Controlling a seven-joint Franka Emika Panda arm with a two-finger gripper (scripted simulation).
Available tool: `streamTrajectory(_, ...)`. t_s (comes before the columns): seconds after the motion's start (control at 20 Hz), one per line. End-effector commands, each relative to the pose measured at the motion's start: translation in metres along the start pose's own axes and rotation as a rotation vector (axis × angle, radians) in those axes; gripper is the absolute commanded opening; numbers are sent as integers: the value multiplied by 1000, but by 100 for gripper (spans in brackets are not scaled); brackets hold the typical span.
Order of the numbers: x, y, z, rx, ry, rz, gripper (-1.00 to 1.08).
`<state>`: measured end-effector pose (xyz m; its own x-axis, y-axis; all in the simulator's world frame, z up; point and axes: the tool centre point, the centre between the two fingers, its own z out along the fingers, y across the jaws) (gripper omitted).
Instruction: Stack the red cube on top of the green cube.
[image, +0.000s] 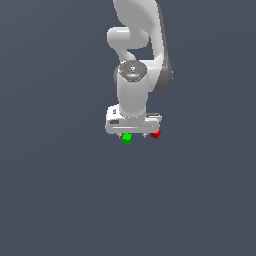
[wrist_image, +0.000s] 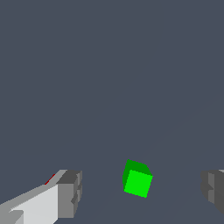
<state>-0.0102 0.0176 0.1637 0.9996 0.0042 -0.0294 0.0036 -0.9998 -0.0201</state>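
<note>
Red cube (image: 156, 133) sits just beside the green cube (image: 127, 137), toward the exterior view's right. Gripper (wrist_image: 142, 189), fingers spread and empty, straddles green; it should probably recentre over red before descending.

One green cube (image: 126, 138) and one red cube (image: 156, 133) show in the exterior view; the wrist view gives one green cube (wrist_image: 137, 179) and only a thin red sliver, probably that same red cube, plus two fingers (wrist_image: 70, 192)
</note>
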Motion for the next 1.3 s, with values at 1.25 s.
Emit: streamTrajectory(1.25,-69,-58,48,-5,17,277,100)
